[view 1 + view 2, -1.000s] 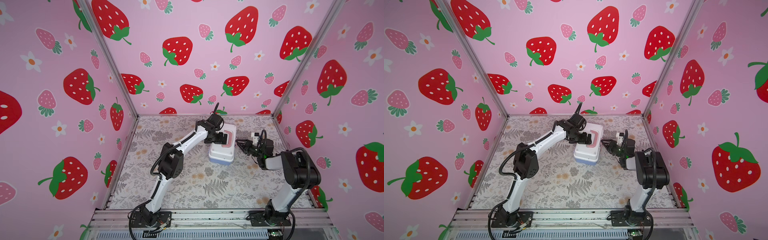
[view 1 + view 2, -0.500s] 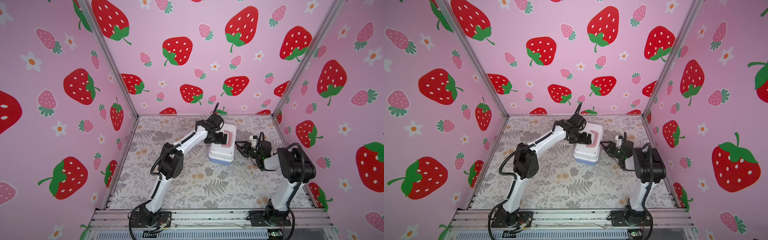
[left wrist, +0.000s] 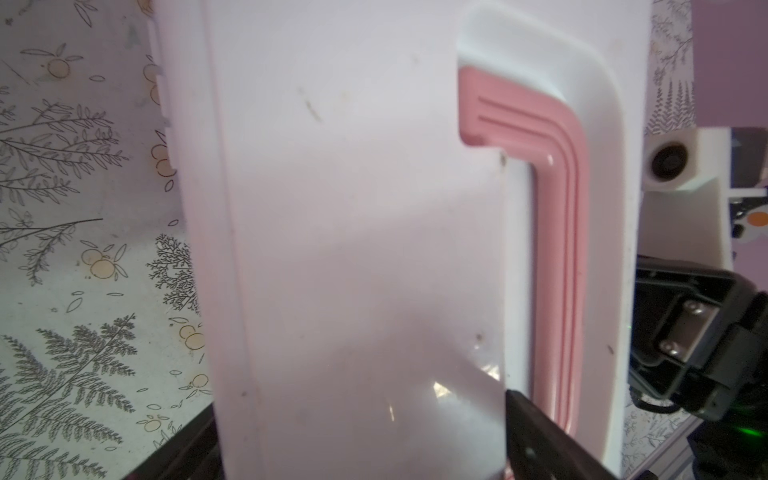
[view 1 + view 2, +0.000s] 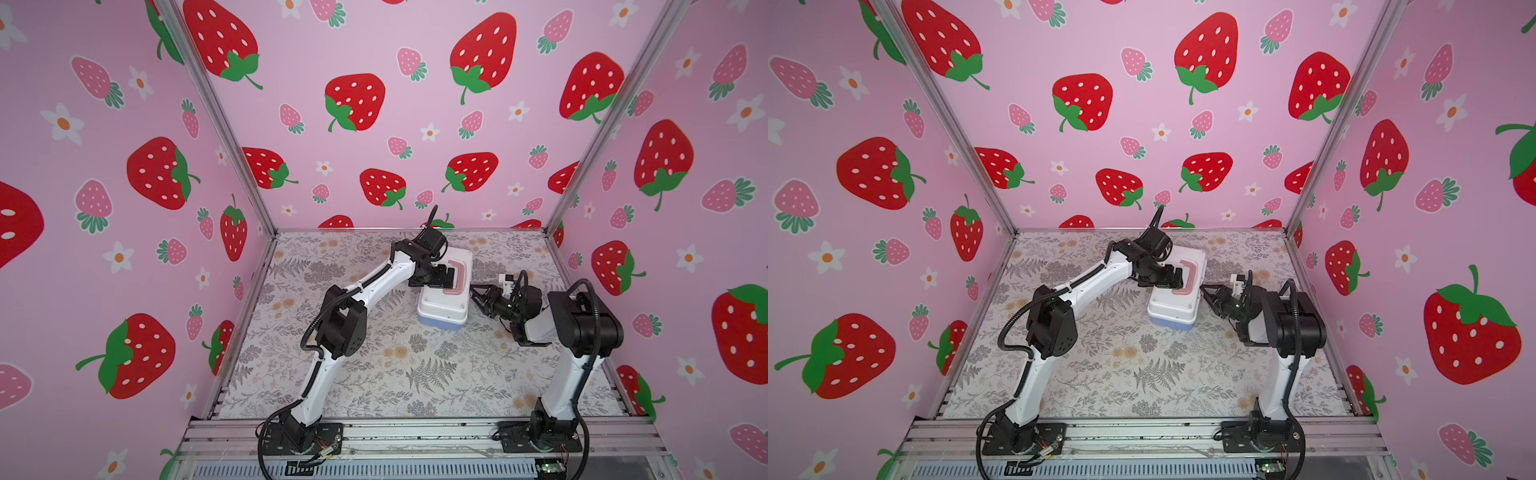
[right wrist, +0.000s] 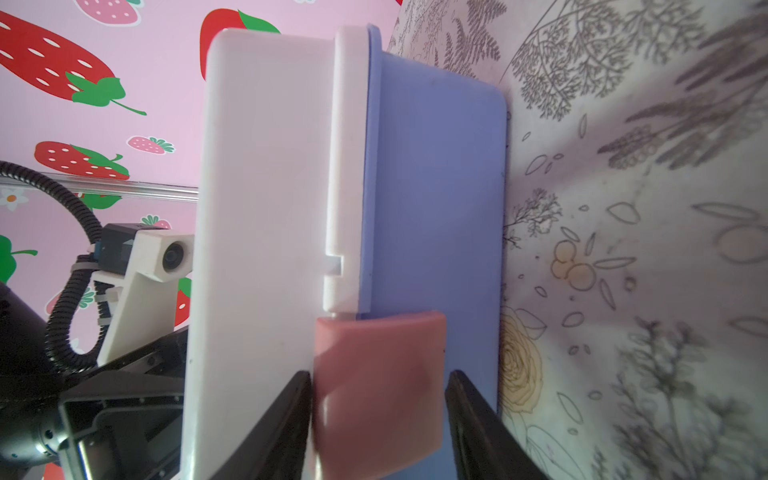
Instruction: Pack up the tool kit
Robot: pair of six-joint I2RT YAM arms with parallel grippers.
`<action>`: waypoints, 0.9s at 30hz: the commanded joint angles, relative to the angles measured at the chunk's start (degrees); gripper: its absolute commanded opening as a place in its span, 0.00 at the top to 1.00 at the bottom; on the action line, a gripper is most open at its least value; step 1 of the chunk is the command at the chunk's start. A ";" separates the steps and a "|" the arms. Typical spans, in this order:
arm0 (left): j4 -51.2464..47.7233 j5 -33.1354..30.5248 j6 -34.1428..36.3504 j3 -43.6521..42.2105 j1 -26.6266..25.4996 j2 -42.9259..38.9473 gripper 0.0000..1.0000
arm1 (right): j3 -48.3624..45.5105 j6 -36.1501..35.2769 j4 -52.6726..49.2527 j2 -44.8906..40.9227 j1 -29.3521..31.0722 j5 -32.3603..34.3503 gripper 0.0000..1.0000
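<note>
One tool kit (image 4: 440,305): long axis near-far, latch (image 5: 376,386) right.

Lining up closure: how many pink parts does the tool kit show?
2: the handle flat on the lid; the latch against the blue base, straddled by the right gripper. Other sides hidden.

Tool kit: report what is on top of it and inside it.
The left pincer lies over the white lid of the tool kit, by the pink handle. Lid shut: contents hidden.

Floral-print table (image 4: 395,374) (grey ferns); closed tool kit (image 4: 442,305) sits on it.
</note>
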 commanded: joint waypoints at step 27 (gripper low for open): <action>-4.38 3.26 -0.50 -1.69 -0.72 3.88 0.02 | 2.10 24.80 35.87 12.07 5.19 -1.41 0.25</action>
